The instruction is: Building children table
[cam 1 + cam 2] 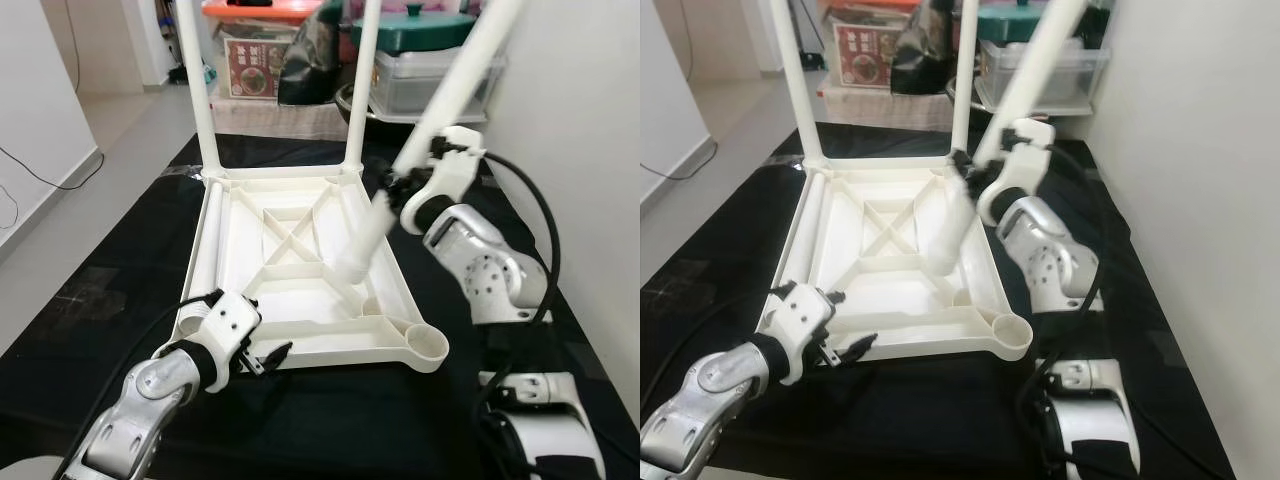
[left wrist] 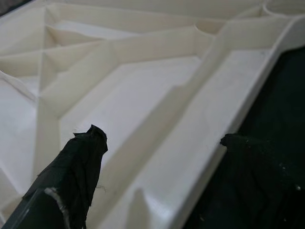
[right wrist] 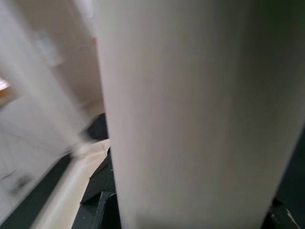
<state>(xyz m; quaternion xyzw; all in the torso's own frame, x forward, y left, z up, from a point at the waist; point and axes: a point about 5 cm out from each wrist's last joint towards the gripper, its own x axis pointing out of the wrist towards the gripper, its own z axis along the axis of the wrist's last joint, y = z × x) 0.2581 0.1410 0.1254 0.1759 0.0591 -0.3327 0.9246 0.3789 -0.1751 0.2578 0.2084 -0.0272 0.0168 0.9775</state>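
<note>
- The white tabletop (image 1: 290, 270) lies upside down on a black mat (image 1: 100, 290), ribbed underside facing up, with a cross brace at its centre.
- Two white legs stand upright in the tabletop's far corner sockets: the far-left leg (image 1: 198, 90) and the far-right leg (image 1: 364, 85).
- A loose leg (image 1: 197, 265) lies flat inside the tabletop along its left edge.
- The near-right corner socket (image 1: 430, 347) of the tabletop is open and holds no leg.
- The right gripper (image 1: 400, 180) sits above the tabletop's right side, clamped around a fourth leg (image 1: 455, 85). This leg is tilted, with its upper end leaning away to the right and its lower end above the right half of the tabletop, near the cross brace.
- In the right wrist view, the held leg (image 3: 190, 119) runs between the fingers at close range.
- The left gripper (image 1: 262, 358) is at the tabletop's near edge, towards the near-left corner. Its fingers (image 2: 78, 167) are spread wide, one above the tabletop's underside and the other outside the rim over the mat; they grip nothing.
- Storage boxes (image 1: 255, 45) and a covered container (image 1: 420, 60) stand beyond the tabletop's far edge.
</note>
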